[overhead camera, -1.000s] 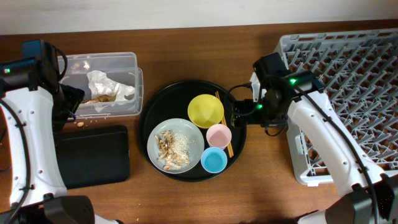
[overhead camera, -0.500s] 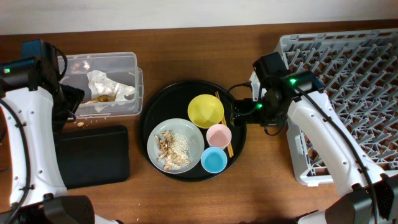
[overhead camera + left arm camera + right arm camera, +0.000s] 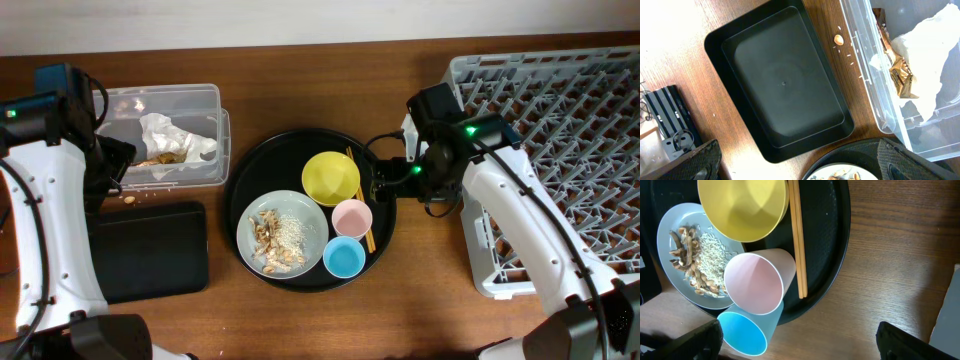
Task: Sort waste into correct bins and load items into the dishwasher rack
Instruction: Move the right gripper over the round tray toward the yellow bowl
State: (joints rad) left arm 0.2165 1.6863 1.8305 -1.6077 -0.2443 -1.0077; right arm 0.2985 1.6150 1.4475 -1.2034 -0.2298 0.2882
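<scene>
A crumpled white-and-silver wrapper (image 3: 178, 136) lies in the clear plastic tub (image 3: 170, 92), beside the flat black rectangular tray (image 3: 150, 250). Tan food scraps (image 3: 266, 236) sit on the pale grey round plate (image 3: 313, 221), near the upright yellow bowl (image 3: 331, 178), pink cup (image 3: 351, 217) and light-blue cup (image 3: 343, 257). The light-grey pegged rack (image 3: 560, 110) stands far right.

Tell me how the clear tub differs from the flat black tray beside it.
The clear tub is see-through; the black tray is opaque. The tub holds a crumpled wrapper; the tray holds nothing. The tub has taller walls; the tray is shallow. Both are rectangles with rounded corners, similar in footprint.
</scene>
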